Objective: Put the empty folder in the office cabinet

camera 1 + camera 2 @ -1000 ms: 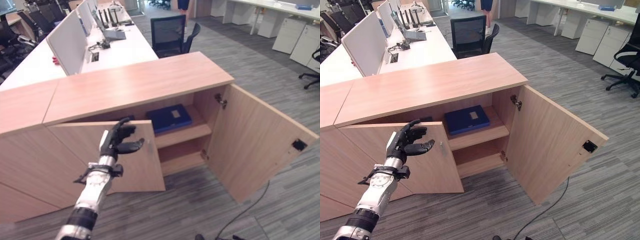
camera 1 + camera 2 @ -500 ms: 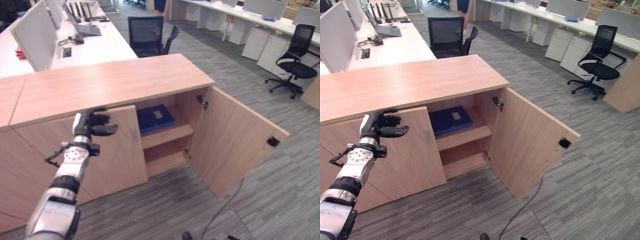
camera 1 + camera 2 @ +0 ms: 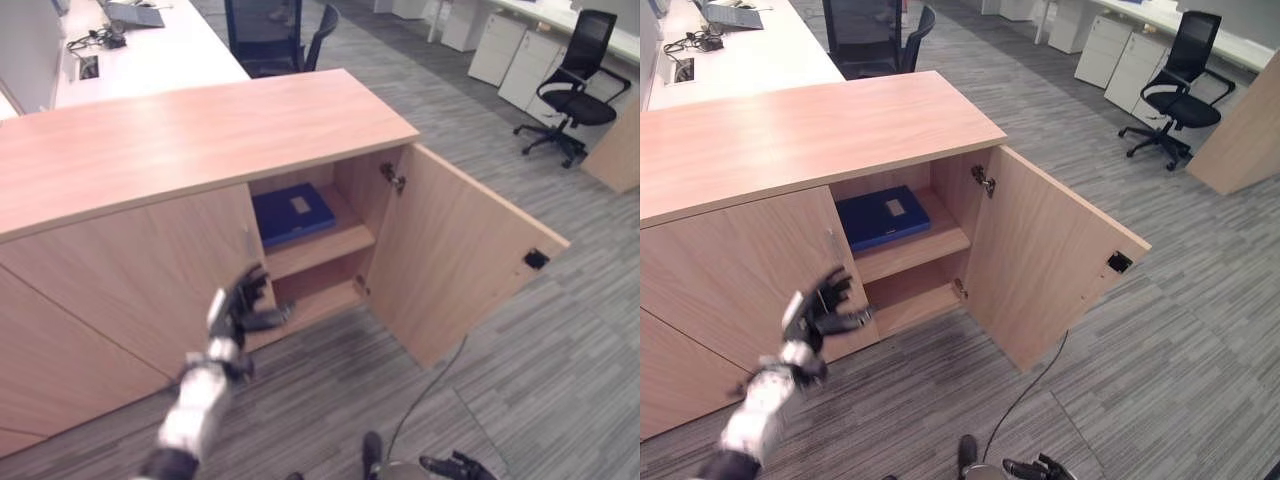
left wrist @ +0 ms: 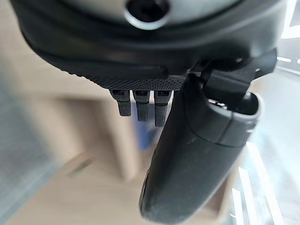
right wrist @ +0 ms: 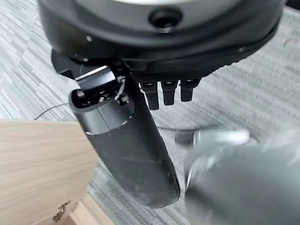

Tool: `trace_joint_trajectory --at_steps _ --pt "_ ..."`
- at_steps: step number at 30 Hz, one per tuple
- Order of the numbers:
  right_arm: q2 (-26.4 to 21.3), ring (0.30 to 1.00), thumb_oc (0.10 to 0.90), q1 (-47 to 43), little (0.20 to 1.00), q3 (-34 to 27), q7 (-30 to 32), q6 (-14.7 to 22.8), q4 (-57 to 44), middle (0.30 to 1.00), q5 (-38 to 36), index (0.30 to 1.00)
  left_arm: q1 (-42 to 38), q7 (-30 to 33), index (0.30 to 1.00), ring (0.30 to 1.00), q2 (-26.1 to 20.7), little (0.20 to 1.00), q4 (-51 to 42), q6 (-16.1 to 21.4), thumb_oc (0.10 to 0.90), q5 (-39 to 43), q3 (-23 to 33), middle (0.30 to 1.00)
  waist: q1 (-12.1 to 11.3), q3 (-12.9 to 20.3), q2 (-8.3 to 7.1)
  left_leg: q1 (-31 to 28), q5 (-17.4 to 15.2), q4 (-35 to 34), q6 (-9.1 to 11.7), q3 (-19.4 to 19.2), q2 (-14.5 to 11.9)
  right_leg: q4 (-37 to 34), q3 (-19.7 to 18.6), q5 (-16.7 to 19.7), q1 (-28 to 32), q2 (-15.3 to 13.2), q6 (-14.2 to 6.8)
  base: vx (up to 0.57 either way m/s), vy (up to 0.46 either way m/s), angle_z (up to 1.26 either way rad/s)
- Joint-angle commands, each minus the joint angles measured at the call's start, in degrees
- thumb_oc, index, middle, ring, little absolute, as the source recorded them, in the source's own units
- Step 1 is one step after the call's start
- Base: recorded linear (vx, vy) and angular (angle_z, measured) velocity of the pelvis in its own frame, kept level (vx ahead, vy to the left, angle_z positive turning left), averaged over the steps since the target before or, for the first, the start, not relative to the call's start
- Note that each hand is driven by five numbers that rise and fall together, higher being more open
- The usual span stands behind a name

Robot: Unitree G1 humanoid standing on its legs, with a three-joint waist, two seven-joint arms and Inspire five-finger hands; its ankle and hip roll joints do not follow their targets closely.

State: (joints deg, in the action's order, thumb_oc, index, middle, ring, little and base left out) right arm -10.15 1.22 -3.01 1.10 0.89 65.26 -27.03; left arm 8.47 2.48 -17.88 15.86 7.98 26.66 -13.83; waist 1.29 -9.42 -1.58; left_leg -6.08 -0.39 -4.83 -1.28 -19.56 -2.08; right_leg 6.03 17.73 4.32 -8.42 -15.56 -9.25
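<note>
A blue folder (image 3: 293,212) with a pale label is lying flat on the upper shelf (image 3: 340,240) of the open cabinet (image 3: 200,130), to the left of the swung-out door (image 3: 450,250). Judged stiff, light and smooth-faced, it is best gripped along its near edge. The left hand (image 3: 238,310) is hovering before the closed left door, fingers relaxed, grasping nothing. The right hand (image 5: 140,140) is hanging over the carpet, fingers straight and released.

The left arm (image 3: 190,420) was silver-grey, ending in a dark hand (image 3: 240,305). The right hand (image 5: 140,140) was black, seemingly with a textured palm edge.
</note>
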Motion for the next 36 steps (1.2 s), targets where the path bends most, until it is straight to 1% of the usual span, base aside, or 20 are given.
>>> trace_joint_trajectory --at_steps 1,2,4,6,8,9,11,12,13,14,15,16,17,18,19,21,25,29,33,36 --pt "-1.4 0.900 0.800 0.7 0.900 0.5 0.1 0.6 0.4 0.900 0.4 0.900 -16.4 -6.2 0.900 0.900 -5.2 0.900 1.9 3.9 0.800 -2.0 -0.3 0.900 3.1 1.4 2.02 -0.5 -4.5 -0.2 3.8 9.8 -1.7 -0.7 -9.1 -1.1 2.1 2.0 -3.8 0.04 -0.262 0.20" --pt "-1.6 0.900 0.800 1.2 0.900 0.6 -0.1 0.6 0.3 0.900 0.5 0.900 -15.0 -7.4 0.900 0.900 -5.6 0.900 1.2 3.9 0.800 -2.6 -1.1 0.900 3.2 1.5 1.99 -0.6 -4.7 -0.2 3.9 9.9 -1.4 -2.5 -9.6 -0.8 3.1 1.8 -3.8 0.03 -0.199 0.57" --pt "-2.5 0.900 0.800 1.0 0.900 0.6 -0.3 0.7 1.2 0.900 1.5 0.900 -11.3 -9.9 0.900 0.900 -6.3 0.900 0.1 2.9 0.800 -3.6 -2.1 0.900 3.1 2.6 2.67 -0.7 -4.4 -0.2 4.6 9.4 -1.4 -7.3 -8.8 -0.2 5.9 2.3 -3.4 0.05 -0.218 0.47" --pt "-2.9 0.900 0.800 1.0 0.900 1.4 -0.7 0.8 1.6 0.900 2.0 0.900 -9.3 -11.0 0.900 0.900 -6.4 0.900 -0.6 2.4 0.800 -2.7 -1.6 0.900 3.1 3.1 3.45 -1.0 -4.1 -0.2 5.3 8.9 -2.3 -9.4 -8.9 -0.4 7.3 3.6 -2.9 0.05 -0.223 -0.17" --pt "-3.9 0.900 0.800 0.5 0.900 2.3 -1.1 1.0 1.7 0.900 2.2 0.900 -6.9 -11.7 0.900 0.900 -6.3 0.900 -0.4 1.5 0.800 -1.8 -0.7 0.900 3.4 3.2 4.96 -2.1 -2.9 0.0 6.5 8.6 -4.4 -10.1 -9.9 -2.3 9.0 5.9 -1.4 0.07 -0.278 -0.27" --pt "-4.0 0.900 0.800 0.5 0.900 2.3 -1.1 1.0 1.7 0.900 2.2 0.900 -6.9 -11.7 0.900 0.900 -6.2 0.900 -0.4 1.5 0.800 -1.8 -0.7 0.900 3.4 3.2 5.02 -2.2 -2.9 0.0 6.6 8.6 -4.4 -10.1 -9.9 -2.3 9.0 6.0 -1.3 0.05 -0.224 -0.22" --pt "-5.5 0.900 0.800 0.3 0.900 2.0 -1.2 0.8 1.4 0.900 1.5 0.900 -6.5 -11.5 0.900 0.900 -4.9 0.900 1.7 0.7 0.800 -1.9 -0.6 0.900 4.0 2.3 5.99 -0.8 -2.2 4.3 8.0 9.1 -6.4 -10.0 -10.3 -4.4 10.4 7.5 0.4 -0.01 -0.228 -0.15" --pt "-6.5 0.900 0.800 0.4 0.900 1.6 -1.3 1.1 0.5 0.900 0.7 0.900 -7.1 -10.9 0.900 0.900 -4.0 0.900 3.5 0.3 0.800 -2.6 -0.8 0.900 4.3 1.2 5.99 2.1 0.5 10.3 9.7 9.9 -8.2 -10.0 -10.1 -5.4 11.5 8.1 2.0 -0.05 -0.188 0.10" --pt "-7.2 0.900 0.800 0.6 0.900 1.7 -1.4 1.1 -0.1 0.900 0.9 0.900 -6.9 -10.9 0.900 0.900 -3.6 0.900 4.2 0.0 0.800 -2.5 -0.9 0.900 4.4 0.7 5.86 3.2 1.6 13.6 9.9 10.6 -8.9 -10.0 -10.0 -6.0 12.1 8.5 2.8 -0.04 -0.247 0.20" --pt "-8.4 0.900 0.800 -0.2 0.900 2.0 -0.6 1.3 -0.8 0.900 0.9 0.900 -6.6 -9.9 0.900 0.900 -2.3 0.900 6.4 -0.4 0.800 -2.6 -1.0 0.900 3.8 -0.4 5.15 5.9 3.7 18.8 9.7 13.1 -8.3 -10.2 -10.6 -6.3 13.1 8.7 3.6 -0.01 -0.134 0.00" --pt "-8.7 0.900 0.800 -0.7 0.900 2.0 -0.2 1.3 -0.9 0.900 0.8 0.900 -6.7 -9.4 0.900 0.900 -1.7 0.900 7.4 -0.4 0.800 -2.5 -1.2 0.900 3.4 -0.5 4.99 7.5 2.8 19.3 9.0 14.8 -6.7 -10.4 -10.9 -6.7 13.2 8.7 3.6 0.01 -0.148 -0.65" --pt "-9.2 0.900 0.800 -1.3 0.900 1.8 0.3 1.4 -1.1 0.900 0.5 0.900 -6.4 -9.1 0.900 0.900 -0.8 0.900 8.3 -0.6 0.800 -2.2 -1.3 0.900 2.6 -0.5 4.36 9.7 -0.8 16.5 7.6 16.1 -3.5 -10.9 -11.9 -6.8 13.5 8.5 3.3 0.06 -0.060 -0.75" --pt "-9.3 0.900 0.800 -1.3 0.900 2.0 0.6 1.5 -0.9 0.900 0.9 0.900 -6.4 -8.3 0.900 0.900 -0.8 0.900 9.2 -0.7 0.800 -3.4 -1.0 0.900 1.8 -0.5 4.32 10.5 -1.2 14.8 7.1 16.8 -2.2 -10.9 -11.9 -7.0 13.6 8.7 3.0 0.08 -0.049 -0.75" --pt "-9.5 0.900 0.800 -2.3 0.900 1.6 1.1 1.2 -0.6 0.900 0.5 0.900 -6.1 -8.6 0.900 0.900 -0.7 0.900 9.6 -0.7 0.800 -3.5 -1.4 0.900 1.6 -0.6 3.98 11.3 -0.9 14.4 7.2 16.8 -1.9 -11.0 -12.3 -7.1 14.0 8.6 2.7 0.11 0.008 -0.40" --pt "-8.9 0.900 0.800 -2.9 0.900 2.0 0.7 1.7 -0.6 0.900 0.1 0.900 -6.4 -8.7 0.900 0.900 -0.4 0.900 10.9 -1.0 0.800 -3.0 -1.2 0.900 1.5 0.0 4.37 8.8 -1.1 9.9 6.5 17.3 -1.5 -11.0 -13.2 -7.0 13.9 9.6 2.5 0.11 0.021 -0.42" --pt "-8.4 0.900 0.800 -2.9 0.900 1.7 0.8 1.9 -0.5 0.900 -0.3 0.900 -5.6 -8.9 0.900 0.900 -0.1 0.900 11.9 -1.1 0.800 -3.2 -1.0 0.900 1.7 1.2 4.52 6.7 -1.4 6.6 5.8 18.4 -0.7 -11.0 -13.3 -6.7 13.8 9.9 2.5 0.14 0.032 -0.45" --pt "-7.7 0.900 0.800 -3.8 0.900 1.9 1.1 2.6 -2.5 0.900 -1.9 0.900 -4.1 -9.2 0.900 0.900 -0.1 0.900 13.2 -1.4 0.800 -4.1 -1.2 0.900 1.9 2.6 4.59 2.6 -0.8 1.6 5.0 17.7 -0.4 -11.0 -14.3 -6.8 14.4 10.4 2.4 0.11 0.039 -0.50" --pt "-8.6 0.900 0.800 -5.8 0.900 2.6 1.5 3.2 -6.0 0.900 -2.3 0.900 -3.3 -9.1 0.900 0.900 -0.4 0.900 14.5 -1.6 0.800 -5.2 -1.3 0.900 1.5 3.4 4.27 1.2 -1.1 0.8 4.6 17.0 -0.5 -11.0 -14.5 -6.9 14.9 10.4 2.2 0.06 0.029 0.01" --pt "-12.6 0.900 0.800 -12.2 0.900 3.0 3.3 4.5 -11.5 0.900 -1.8 0.900 -3.2 -9.3 0.900 0.900 -1.5 0.900 14.5 -1.5 0.800 -5.8 -2.4 0.900 0.4 4.6 3.48 0.2 -1.7 0.0 4.1 17.1 -0.1 -11.0 -14.1 -7.2 15.5 10.1 1.7 0.06 0.042 -0.04" --pt "-14.3 0.900 0.800 -14.8 0.900 3.4 3.8 5.0 -12.4 0.900 -1.7 0.900 -3.7 -9.5 0.900 0.900 -1.8 0.900 14.7 -1.5 0.800 -5.8 -2.9 0.900 -0.1 4.8 3.15 0.2 -1.9 -0.1 4.0 17.7 -0.1 -11.0 -14.0 -7.3 15.8 9.9 1.7 0.04 0.024 0.11"
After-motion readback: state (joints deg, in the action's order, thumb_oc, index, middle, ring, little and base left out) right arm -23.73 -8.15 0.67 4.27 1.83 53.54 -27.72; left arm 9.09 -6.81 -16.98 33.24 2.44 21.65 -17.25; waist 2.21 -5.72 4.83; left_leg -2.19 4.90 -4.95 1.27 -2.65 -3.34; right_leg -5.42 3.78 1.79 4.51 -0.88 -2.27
